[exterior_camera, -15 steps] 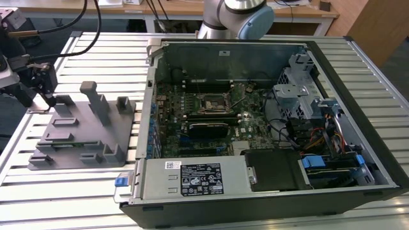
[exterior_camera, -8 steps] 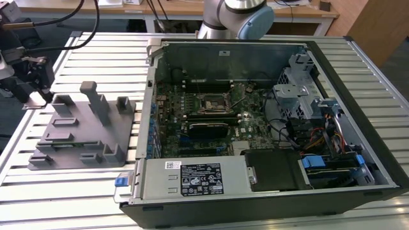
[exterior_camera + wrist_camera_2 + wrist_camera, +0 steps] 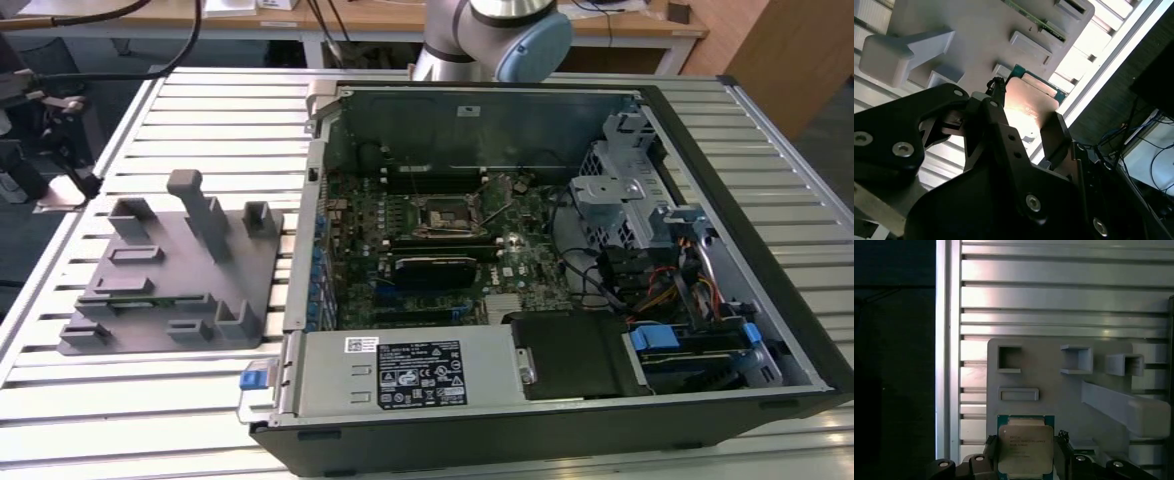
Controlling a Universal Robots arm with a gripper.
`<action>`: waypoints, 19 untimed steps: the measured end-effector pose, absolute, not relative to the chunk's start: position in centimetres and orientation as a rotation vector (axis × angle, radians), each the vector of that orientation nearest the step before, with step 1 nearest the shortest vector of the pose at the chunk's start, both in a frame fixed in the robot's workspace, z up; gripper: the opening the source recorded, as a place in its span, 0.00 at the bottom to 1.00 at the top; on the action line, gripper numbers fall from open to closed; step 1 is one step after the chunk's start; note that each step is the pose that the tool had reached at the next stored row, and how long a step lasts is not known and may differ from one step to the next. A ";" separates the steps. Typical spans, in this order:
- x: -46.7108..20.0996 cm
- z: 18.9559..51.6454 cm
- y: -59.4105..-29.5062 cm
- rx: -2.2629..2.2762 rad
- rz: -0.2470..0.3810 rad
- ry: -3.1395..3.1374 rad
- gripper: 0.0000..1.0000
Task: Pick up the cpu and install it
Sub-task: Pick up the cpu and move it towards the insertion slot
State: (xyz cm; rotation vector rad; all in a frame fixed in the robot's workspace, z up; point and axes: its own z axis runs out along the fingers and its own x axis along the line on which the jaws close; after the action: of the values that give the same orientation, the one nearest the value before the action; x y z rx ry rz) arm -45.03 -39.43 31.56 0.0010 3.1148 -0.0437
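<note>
Silvery-grey metal tops the small square cpu (image 3: 1025, 450), clamped between the jaws of the black pincer (image 3: 1025, 440) in the first wrist view, with the grey plastic blocky fixture (image 3: 1054, 390) beyond. The second wrist view agrees. Exterior view: the black square socket frame (image 3: 441, 213) stands apart from that fixture. Pick-up is in hand, I judge; the chip wants a level hold.

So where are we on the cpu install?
Done: the pick, it seems. In the first wrist view the end effector is shut on the cpu. In hand: the cpu, held over the grey fixture. Left: the install. The motherboard socket in the exterior view looks unfilled.
</note>
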 end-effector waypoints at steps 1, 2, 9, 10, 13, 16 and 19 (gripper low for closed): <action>-45.0 31.8 -39.4 0.001 -0.044 3.115 0.53; -45.0 32.2 -39.4 0.001 -0.044 3.115 0.53; -45.0 34.3 -39.0 0.001 -0.044 3.115 0.53; -45.0 34.6 -39.0 0.001 -0.044 3.115 0.53; -45.0 35.6 -38.9 0.001 -0.044 3.115 0.53; -45.0 36.6 -38.8 0.001 -0.044 3.115 0.53; -45.0 37.4 -38.8 0.001 -0.044 3.115 0.53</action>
State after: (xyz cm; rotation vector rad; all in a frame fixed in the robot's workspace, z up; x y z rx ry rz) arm -45.02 -38.80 37.35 0.0008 3.1149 -0.0438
